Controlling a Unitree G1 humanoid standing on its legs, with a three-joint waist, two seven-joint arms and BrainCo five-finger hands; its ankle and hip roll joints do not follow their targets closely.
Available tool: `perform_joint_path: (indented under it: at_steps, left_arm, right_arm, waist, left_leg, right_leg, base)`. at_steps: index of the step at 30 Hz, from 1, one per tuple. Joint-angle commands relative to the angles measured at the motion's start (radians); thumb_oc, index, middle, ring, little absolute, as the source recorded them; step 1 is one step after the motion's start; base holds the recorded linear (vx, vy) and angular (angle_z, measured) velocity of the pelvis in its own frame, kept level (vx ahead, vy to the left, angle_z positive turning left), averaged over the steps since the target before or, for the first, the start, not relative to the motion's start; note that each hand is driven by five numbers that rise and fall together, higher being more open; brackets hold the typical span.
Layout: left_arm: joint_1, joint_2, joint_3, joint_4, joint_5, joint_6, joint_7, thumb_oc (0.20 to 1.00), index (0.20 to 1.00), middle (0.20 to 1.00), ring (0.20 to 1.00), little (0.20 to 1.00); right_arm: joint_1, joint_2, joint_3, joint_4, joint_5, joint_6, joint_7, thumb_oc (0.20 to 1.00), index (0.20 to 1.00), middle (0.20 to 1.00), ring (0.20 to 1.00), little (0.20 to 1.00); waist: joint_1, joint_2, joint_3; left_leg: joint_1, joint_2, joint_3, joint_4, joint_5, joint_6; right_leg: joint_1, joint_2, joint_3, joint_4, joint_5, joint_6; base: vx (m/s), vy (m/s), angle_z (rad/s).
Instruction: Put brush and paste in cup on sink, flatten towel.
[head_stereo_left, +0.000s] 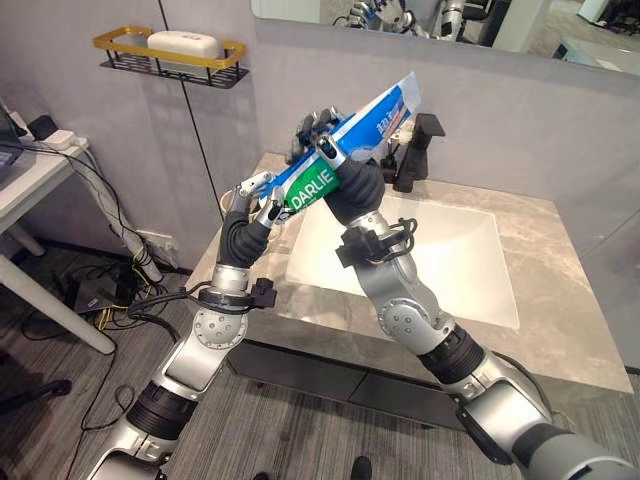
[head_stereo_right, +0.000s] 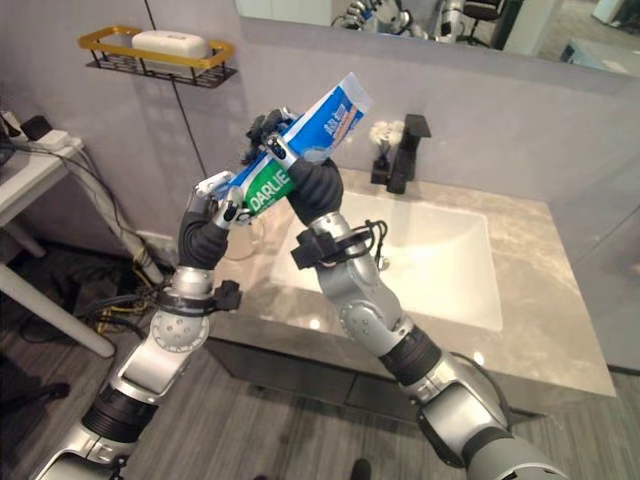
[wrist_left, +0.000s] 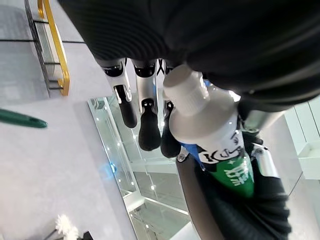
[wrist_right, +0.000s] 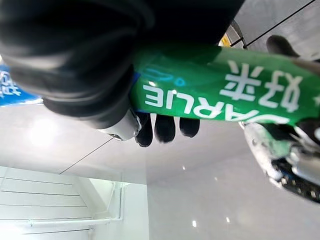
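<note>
Two hands I log together, raised above the near left corner of the sink counter. Right hand (head_stereo_left: 345, 165): fingers curled round the middle of the toothpaste tube (head_stereo_left: 350, 135), gripping it; tube tilted, flat crimped end high toward the mirror (head_stereo_left: 450, 25), white capped end low. Left hand (head_stereo_left: 262, 195): at the capped end, touching the tube near the cap (wrist_left: 187, 90); its fingers (wrist_left: 149, 125) show fairly straight in the left wrist view, though I cannot tell if it grips. Below: white basin (head_stereo_left: 440, 255) set in the grey stone desk (head_stereo_left: 560, 300), black faucet (head_stereo_left: 415, 150) behind. Container: gold-railed wall shelf (head_stereo_left: 170, 50), upper left, holding a white oblong object (head_stereo_left: 183, 43).
</note>
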Motion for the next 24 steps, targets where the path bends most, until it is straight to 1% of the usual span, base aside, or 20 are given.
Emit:
perform_joint_path:
  at_steps: [1, 2, 3, 4, 6, 7, 8, 9, 10, 11, 12, 13, 14, 17, 19, 20, 23, 24]
  left_arm:
    - [-0.038, 0.047, -0.029, 0.020, -0.002, -0.007, 0.038, 0.200, 0.200, 0.200, 0.200, 0.200]
    - [-0.032, 0.049, -0.028, 0.016, -0.004, -0.006, 0.036, 0.564, 0.564, 0.564, 0.564, 0.564]
    - [-0.023, 0.055, -0.032, 0.012, -0.006, -0.003, 0.034, 1.000, 1.000, 1.000, 1.000, 1.000]
    - [-0.011, 0.060, -0.025, 0.008, 0.006, 0.000, 0.042, 1.000, 1.000, 1.000, 1.000, 1.000]
    - [0.008, 0.069, -0.016, -0.006, 0.008, -0.001, 0.045, 1.000, 1.000, 1.000, 1.000, 1.000]
    - [0.008, 0.069, -0.016, -0.006, 0.008, -0.001, 0.045, 1.000, 1.000, 1.000, 1.000, 1.000]
    - [0.027, 0.075, -0.008, -0.016, 0.002, -0.004, 0.044, 1.000, 1.000, 1.000, 1.000, 1.000]
    - [0.060, 0.085, 0.008, -0.034, -0.005, -0.009, 0.038, 1.000, 1.000, 1.000, 1.000, 1.000]
    - [0.108, 0.108, 0.040, -0.046, -0.014, -0.023, 0.040, 1.000, 1.000, 1.000, 1.000, 1.000]
    - [0.111, 0.109, 0.041, -0.049, -0.014, -0.022, 0.039, 1.000, 1.000, 1.000, 1.000, 1.000]
    - [0.135, 0.120, 0.057, -0.052, -0.023, -0.026, 0.037, 1.000, 1.000, 1.000, 1.000, 1.000]
    - [0.217, 0.160, 0.112, -0.055, -0.026, -0.037, 0.035, 1.000, 1.000, 1.000, 1.000, 1.000]
    - [0.221, 0.162, 0.115, -0.059, -0.027, -0.036, 0.033, 1.000, 1.000, 1.000, 1.000, 1.000]
    - [0.308, 0.187, 0.168, -0.023, -0.062, -0.040, 0.016, 1.000, 1.000, 1.000, 1.000, 1.000]
    - [0.345, 0.201, 0.179, 0.011, -0.082, -0.036, -0.001, 1.000, 1.000, 1.000, 1.000, 1.000]
    - [0.374, 0.207, 0.177, 0.062, -0.098, -0.027, -0.019, 1.000, 1.000, 1.000, 1.000, 1.000]
    - [0.382, 0.209, 0.172, 0.093, -0.103, -0.021, -0.030, 1.000, 1.000, 1.000, 1.000, 1.000]
    - [0.397, 0.209, 0.151, 0.136, -0.110, -0.006, -0.052, 1.000, 1.000, 1.000, 1.000, 1.000]
  right_arm:
    - [-0.083, 0.029, -0.151, -0.093, -0.071, -0.119, -0.048, 0.200, 0.200, 0.200, 0.200, 0.200]
    - [-0.083, 0.035, -0.162, -0.089, -0.078, -0.122, -0.060, 0.200, 0.200, 0.200, 0.200, 0.200]
    - [-0.088, 0.039, -0.176, -0.077, -0.104, -0.127, -0.085, 0.200, 0.200, 0.200, 0.200, 0.200]
    - [-0.093, 0.041, -0.187, -0.064, -0.119, -0.129, -0.105, 0.200, 0.200, 0.200, 0.200, 0.200]
    - [-0.103, 0.034, -0.207, -0.048, -0.142, -0.130, -0.129, 0.200, 0.200, 0.200, 0.200, 0.200]
    - [-0.103, 0.034, -0.207, -0.048, -0.143, -0.130, -0.129, 0.200, 0.200, 0.200, 0.200, 0.200]
    - [-0.112, 0.024, -0.218, -0.036, -0.155, -0.129, -0.139, 0.200, 0.200, 0.200, 0.200, 0.200]
    - [-0.121, 0.010, -0.232, -0.026, -0.165, -0.127, -0.149, 0.200, 0.200, 0.200, 0.200, 0.200]
    - [-0.134, -0.017, -0.255, -0.016, -0.179, -0.132, -0.166, 0.200, 0.200, 0.200, 0.200, 0.200]
    - [-0.134, -0.016, -0.255, -0.015, -0.179, -0.132, -0.167, 0.200, 0.200, 0.200, 0.200, 0.200]
    - [-0.144, -0.029, -0.265, -0.004, -0.183, -0.136, -0.175, 0.200, 0.200, 0.200, 0.200, 0.200]
    - [-0.169, -0.080, -0.300, 0.012, -0.206, -0.139, -0.199, 0.200, 0.200, 0.200, 0.200, 0.200]
    - [-0.169, -0.078, -0.299, 0.012, -0.206, -0.139, -0.199, 0.200, 0.200, 0.200, 0.200, 0.200]
    - [-0.185, -0.147, -0.319, 0.028, -0.232, -0.128, -0.212, 0.200, 0.200, 0.200, 0.200, 0.200]
    - [-0.193, -0.179, -0.322, 0.047, -0.233, -0.122, -0.210, 0.200, 0.200, 0.200, 0.200, 0.200]
    - [-0.199, -0.207, -0.318, 0.063, -0.244, -0.111, -0.209, 0.200, 0.200, 0.200, 0.200, 0.200]
    - [-0.200, -0.219, -0.318, 0.075, -0.247, -0.105, -0.206, 0.200, 0.200, 0.200, 0.200, 0.200]
    - [-0.208, -0.237, -0.307, 0.102, -0.250, -0.093, -0.199, 0.200, 0.200, 0.200, 0.200, 0.200]
  waist:
    - [0.013, -0.065, 0.001]
    - [0.018, -0.066, 0.002]
    - [0.031, -0.067, 0.007]
    - [0.045, -0.068, 0.010]
    - [0.059, -0.073, 0.014]
    - [0.058, -0.073, 0.014]
    - [0.071, -0.075, 0.017]
    - [0.084, -0.077, 0.020]
    - [0.106, -0.081, 0.026]
    - [0.105, -0.082, 0.025]
    - [0.117, -0.085, 0.028]
    - [0.154, -0.086, 0.040]
    - [0.150, -0.088, 0.038]
    - [0.183, -0.090, 0.049]
    - [0.203, -0.090, 0.055]
    - [0.216, -0.091, 0.062]
    - [0.223, -0.092, 0.064]
    - [0.232, -0.095, 0.070]
  left_leg:
    - [-0.073, -0.008, -0.071, -0.015, 0.061, -0.021]
    - [-0.077, -0.011, -0.076, -0.015, 0.062, -0.019]
    - [-0.087, -0.017, -0.087, -0.015, 0.063, -0.017]
    - [-0.093, -0.021, -0.097, -0.015, 0.065, -0.016]
    - [-0.104, -0.027, -0.112, -0.015, 0.067, -0.014]
    - [-0.104, -0.027, -0.112, -0.015, 0.067, -0.014]
    - [-0.111, -0.031, -0.121, -0.015, 0.069, -0.013]
    - [-0.119, -0.037, -0.132, -0.015, 0.071, -0.013]
    - [-0.134, -0.043, -0.147, -0.015, 0.074, -0.011]
    - [-0.135, -0.043, -0.148, -0.015, 0.074, -0.011]
    - [-0.144, -0.049, -0.158, -0.015, 0.076, -0.010]
    - [-0.167, -0.061, -0.184, -0.015, 0.083, -0.007]
    - [-0.169, -0.062, -0.185, -0.015, 0.083, -0.007]
    - [-0.192, -0.076, -0.207, -0.015, 0.091, -0.003]
    - [-0.206, -0.086, -0.221, -0.015, 0.094, 0.000]
    - [-0.213, -0.092, -0.228, -0.015, 0.097, 0.003]
    - [-0.217, -0.096, -0.235, -0.015, 0.097, 0.006]
    - [-0.222, -0.101, -0.243, -0.015, 0.098, 0.010]
  right_leg:
    - [0.099, -0.115, -0.001, 0.011, -0.024, 0.092]
    - [0.100, -0.118, -0.007, 0.011, -0.024, 0.094]
    - [0.100, -0.122, -0.017, 0.011, -0.023, 0.095]
    - [0.102, -0.125, -0.026, 0.010, -0.022, 0.097]
    - [0.105, -0.130, -0.040, 0.009, -0.021, 0.100]
    - [0.105, -0.130, -0.041, 0.008, -0.021, 0.100]
    - [0.107, -0.133, -0.049, 0.007, -0.020, 0.101]
    - [0.110, -0.136, -0.059, 0.006, -0.020, 0.102]
    - [0.111, -0.142, -0.078, 0.005, -0.018, 0.106]
    - [0.111, -0.142, -0.079, 0.005, -0.018, 0.106]
    - [0.112, -0.145, -0.088, 0.003, -0.016, 0.108]
    - [0.111, -0.154, -0.112, 0.001, -0.012, 0.113]
    - [0.111, -0.154, -0.113, 0.001, -0.012, 0.113]
    - [0.108, -0.162, -0.135, 0.000, -0.004, 0.119]
    - [0.108, -0.167, -0.149, 0.000, 0.001, 0.123]
    - [0.109, -0.171, -0.158, 0.000, 0.006, 0.126]
    - [0.108, -0.174, -0.164, 0.000, 0.008, 0.129]
    - [0.107, -0.179, -0.170, 0.000, 0.013, 0.132]
  base:
    - [0.00, 0.016, 0.03]
    - [-0.01, 0.025, 0.08]
    - [-0.01, 0.039, 0.15]
    - [-0.01, 0.036, 0.30]
    - [-0.01, 0.018, 0.32]
    - [0.00, 0.020, 0.23]
    - [0.00, 0.013, 0.20]
    - [0.00, 0.021, 0.14]
    - [0.00, 0.012, 0.11]
    - [0.00, 0.009, 0.21]
    - [0.00, 0.018, 0.39]
    - [0.00, 0.019, 0.49]
    - [0.00, 0.023, 0.41]
    - [0.01, 0.016, 0.29]
    - [0.02, 0.024, 0.34]
    - [0.02, 0.024, 0.30]
    - [0.02, 0.021, 0.18]
    - [0.03, 0.032, 0.03]
